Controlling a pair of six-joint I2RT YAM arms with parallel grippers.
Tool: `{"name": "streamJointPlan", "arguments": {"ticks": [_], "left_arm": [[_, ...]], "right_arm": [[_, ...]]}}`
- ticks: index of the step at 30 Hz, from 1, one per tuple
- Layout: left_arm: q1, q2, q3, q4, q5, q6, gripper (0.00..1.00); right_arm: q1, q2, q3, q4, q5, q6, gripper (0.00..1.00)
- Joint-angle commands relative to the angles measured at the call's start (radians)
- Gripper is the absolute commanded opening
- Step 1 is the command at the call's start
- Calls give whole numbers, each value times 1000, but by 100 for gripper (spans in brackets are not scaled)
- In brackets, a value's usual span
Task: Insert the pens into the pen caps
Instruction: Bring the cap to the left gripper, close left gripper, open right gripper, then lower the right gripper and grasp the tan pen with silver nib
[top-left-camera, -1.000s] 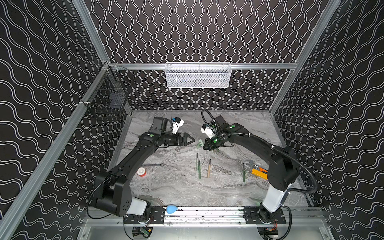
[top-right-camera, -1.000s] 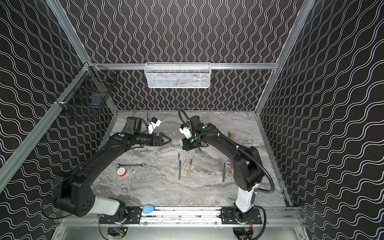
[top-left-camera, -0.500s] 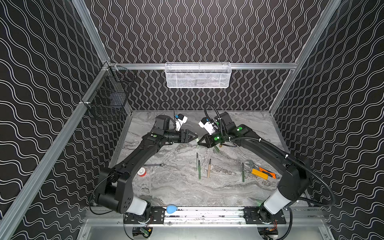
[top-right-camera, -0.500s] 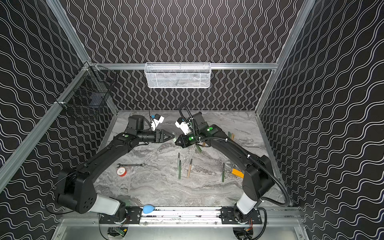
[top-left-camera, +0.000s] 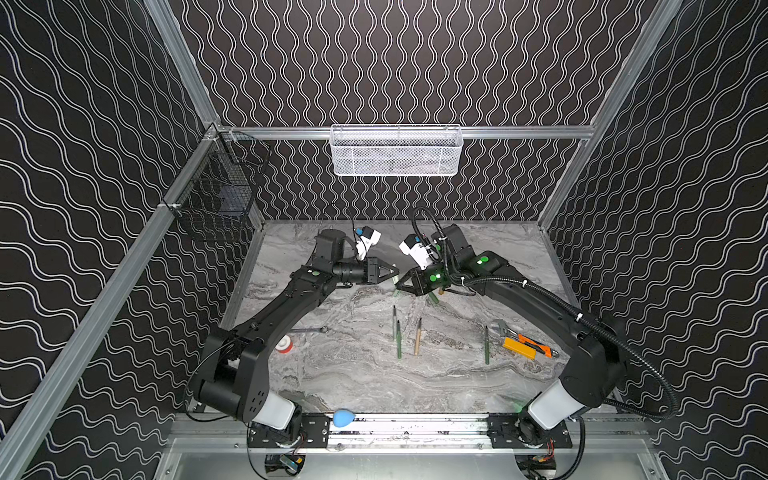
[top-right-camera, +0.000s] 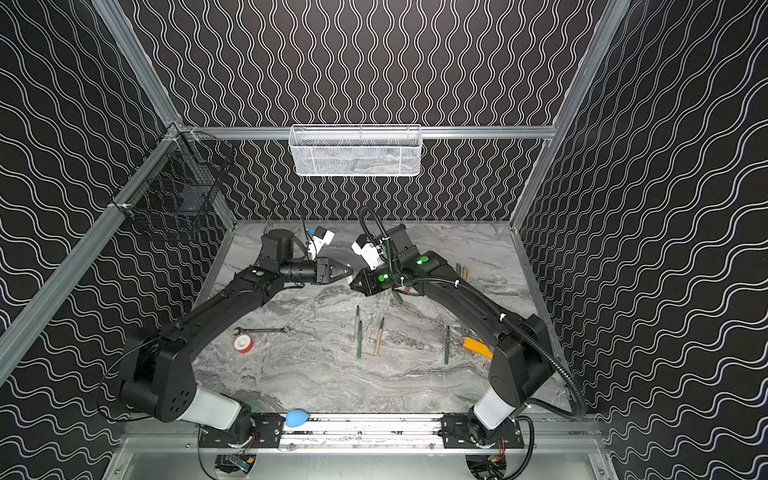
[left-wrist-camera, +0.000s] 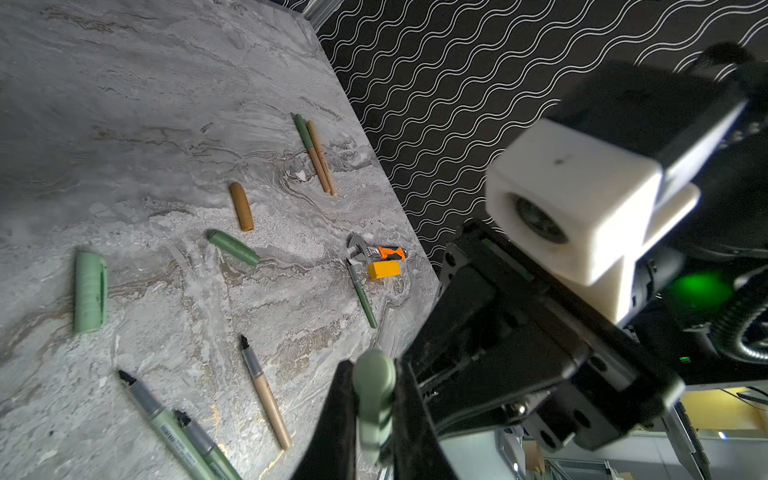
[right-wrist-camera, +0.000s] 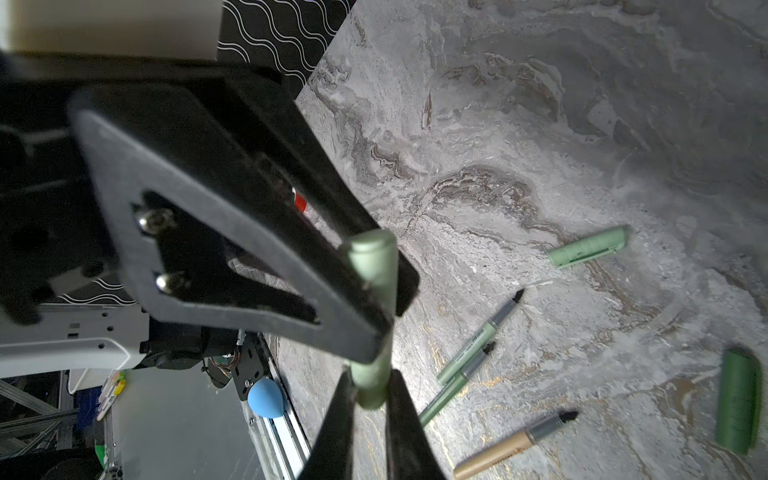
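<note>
A pale green pen cap (right-wrist-camera: 372, 266) hangs in mid-air over the back middle of the table. My left gripper (left-wrist-camera: 374, 370) is shut on one end and my right gripper (right-wrist-camera: 369, 382) is shut on the other. The two grippers meet tip to tip in both top views, left gripper (top-left-camera: 394, 274), right gripper (top-left-camera: 399, 284). Loose pens lie on the marble: two green pens (top-left-camera: 398, 338), a tan pen (top-left-camera: 417, 336) and a dark green pen (top-left-camera: 486, 345). Free pen caps lie below: pale green cap (left-wrist-camera: 89, 291), dark green cap (left-wrist-camera: 234, 248), orange cap (left-wrist-camera: 242, 206).
Two capped pens (left-wrist-camera: 316, 153) lie near the right wall. A silver wrench (top-left-camera: 309, 330) and a tape roll (top-left-camera: 284, 345) sit at the left. An orange utility knife (top-left-camera: 519, 349) and an adjustable wrench (top-left-camera: 500, 328) sit at the right. A white basket (top-left-camera: 395, 151) hangs on the back wall.
My left gripper has moved right to meet the right gripper and has shut on the pale green cap. The right gripper has risen toward the middle, still shut on the cap.
</note>
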Motion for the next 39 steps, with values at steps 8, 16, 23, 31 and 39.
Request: {"name": "streamJointPlan", "arguments": {"ticks": [8,16,23,31,39], "left_arm": [[1,-24,-11,8,-26,11,0],[51,-81,-42,-165,-217,59,0],[95,-136,-52,-266,-270,121,0],[112,-132,-66,-251,-257,115,0],[121,-118,-57,-253,-249,120,0]], "right_arm": [[6,15,-8,18,0,24,30],[4,99,-79,-79,159,105,41],[6,187,-106,-166,259,153,41],[42,233,-157,-185,314,162,40],[62,266,-163,-197,325,172,39]]}}
